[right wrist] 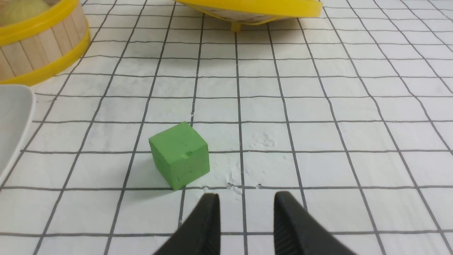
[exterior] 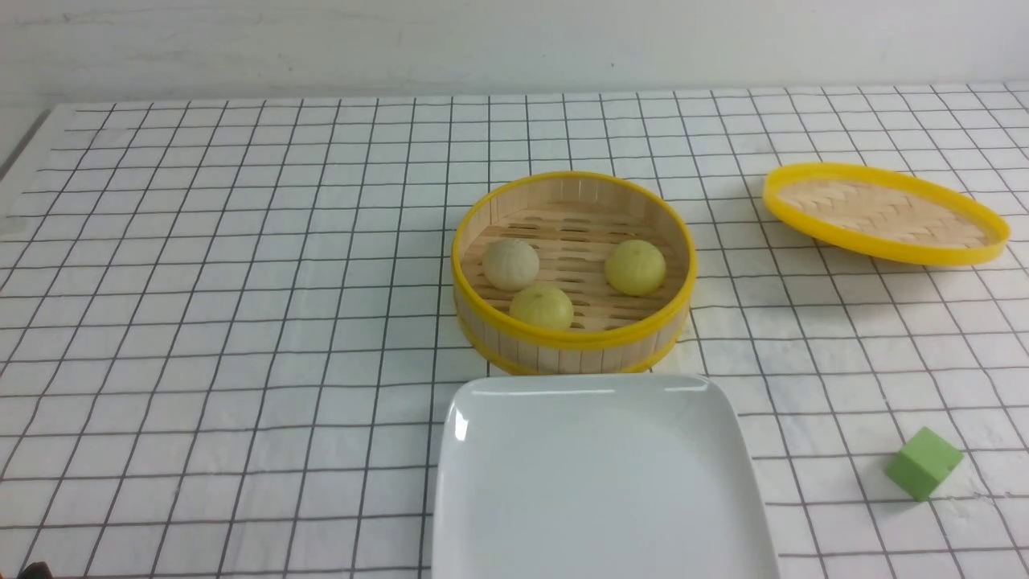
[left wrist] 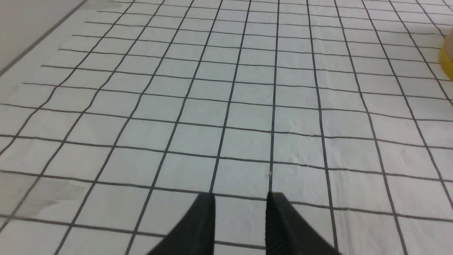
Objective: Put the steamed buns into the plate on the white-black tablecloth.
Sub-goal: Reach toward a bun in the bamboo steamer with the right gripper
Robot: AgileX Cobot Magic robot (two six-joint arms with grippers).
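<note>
Three steamed buns lie in a round yellow-rimmed bamboo steamer (exterior: 572,344): an off-white one (exterior: 510,264) and two pale yellow ones (exterior: 635,267) (exterior: 542,306). The white rounded-square plate (exterior: 595,482) sits empty just in front of the steamer on the white-black tablecloth (exterior: 241,281). Neither gripper shows in the front view. My left gripper (left wrist: 240,200) is open and empty over bare cloth. My right gripper (right wrist: 246,198) is open and empty just in front of a green cube (right wrist: 179,154), with the plate's edge (right wrist: 12,117) and the steamer (right wrist: 39,46) off to one side.
The woven yellow-rimmed lid (exterior: 884,213) lies tilted at the back right and also shows in the right wrist view (right wrist: 247,7). The green cube (exterior: 924,463) sits to the right of the plate. A yellow edge (left wrist: 446,56) shows at the border of the left wrist view.
</note>
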